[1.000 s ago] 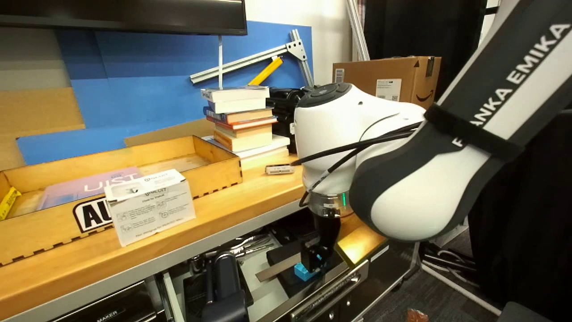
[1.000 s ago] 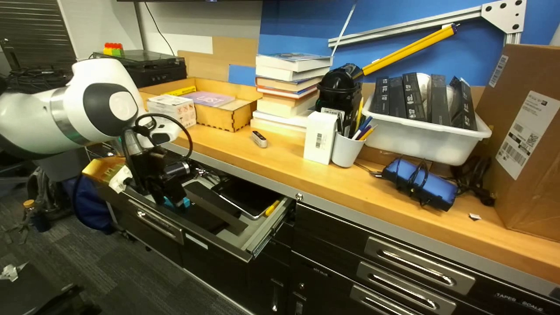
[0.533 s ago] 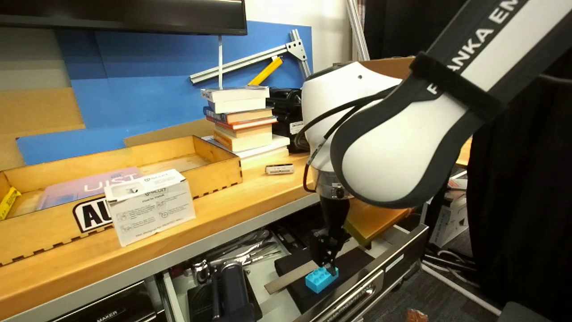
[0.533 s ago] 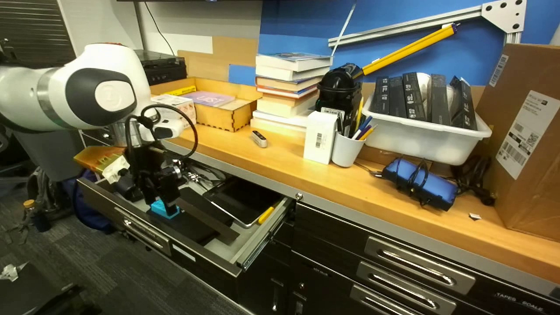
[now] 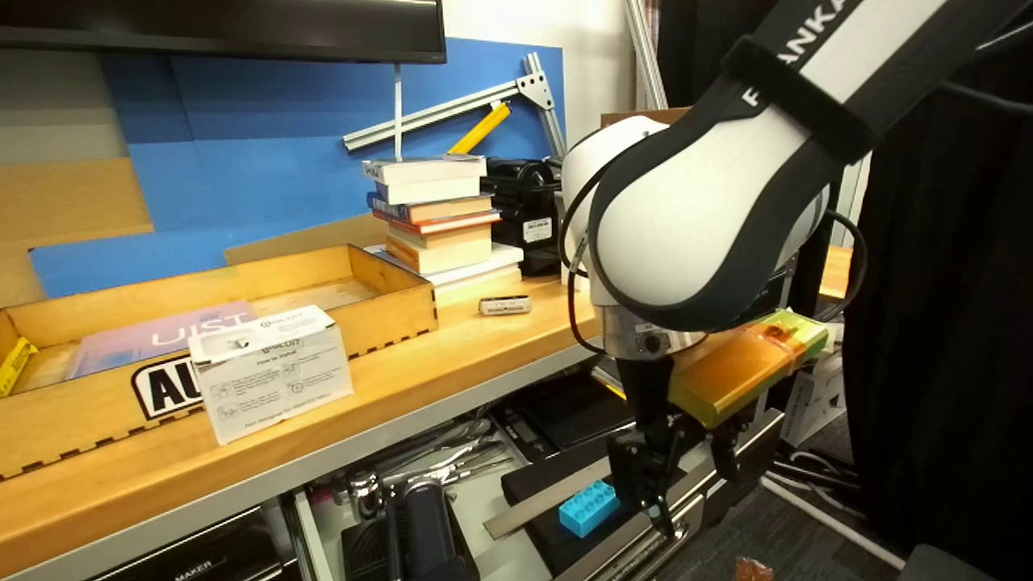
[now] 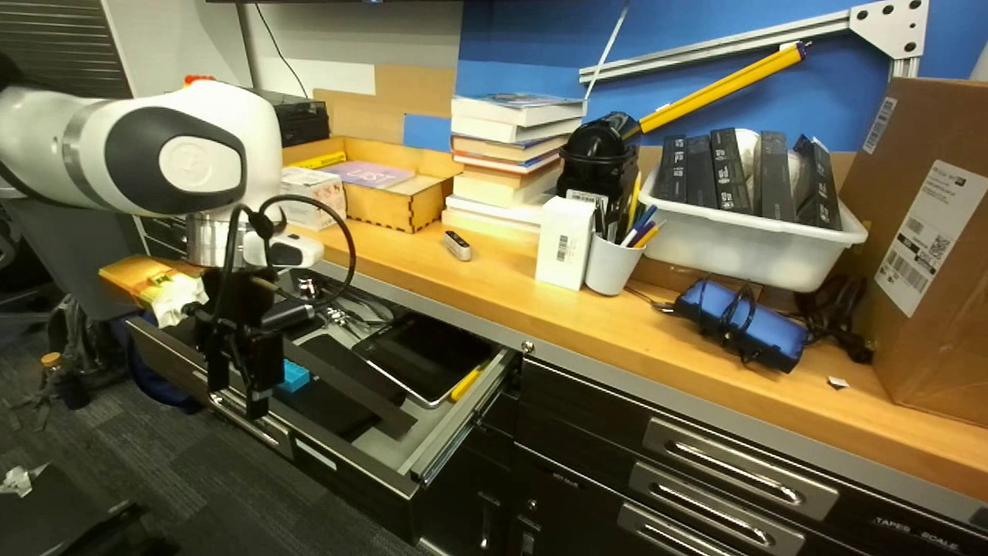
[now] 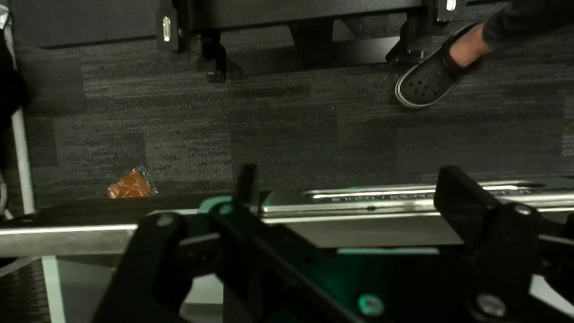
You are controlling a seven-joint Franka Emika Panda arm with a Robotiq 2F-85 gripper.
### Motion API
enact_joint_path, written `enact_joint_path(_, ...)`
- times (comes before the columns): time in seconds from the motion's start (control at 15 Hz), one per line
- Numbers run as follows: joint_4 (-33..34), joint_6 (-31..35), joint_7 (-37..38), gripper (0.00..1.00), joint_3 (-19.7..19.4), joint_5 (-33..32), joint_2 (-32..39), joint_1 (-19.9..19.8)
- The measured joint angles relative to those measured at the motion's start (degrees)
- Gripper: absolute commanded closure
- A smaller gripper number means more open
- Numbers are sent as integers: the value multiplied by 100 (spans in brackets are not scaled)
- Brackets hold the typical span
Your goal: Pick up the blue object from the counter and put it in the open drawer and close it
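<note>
The blue block (image 5: 589, 508) lies on a flat black item inside the open drawer (image 6: 363, 465); it also shows in an exterior view (image 6: 294, 376). The drawer has a black front and a silver bar handle (image 7: 358, 197). My gripper (image 7: 347, 188) is open and empty, pointing down at the drawer's front edge, beside the block and apart from it. In the wrist view the handle runs between the two fingertips; whether they touch it I cannot tell. The gripper also shows in both exterior views (image 5: 696, 494) (image 6: 239, 392). The block is out of the wrist view.
The wooden counter (image 6: 478, 286) stands above and behind the drawer. It bears a white box (image 5: 274, 375), a wooden tray (image 5: 395, 315) and a stack of books (image 5: 440, 218). The drawer also holds a metal strip (image 5: 541, 500) and utensils. A person's foot (image 7: 430, 83) is on the floor.
The drawer has slid further out, carrying the blue block with it. My gripper was at the block and has moved away to the drawer's front edge. Its fingers now show spread apart.
</note>
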Motion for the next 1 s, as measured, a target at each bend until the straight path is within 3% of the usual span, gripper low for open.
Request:
enact_joint_path(0.2, -29, 55, -93, 0, -67, 5, 149, -8)
enact_joint_path(0.67, -338, 1833, -58, 0, -60, -128, 564, -12)
enact_joint_path(1.0, -264, 2994, 680, 0, -55, -985, 1034, -12)
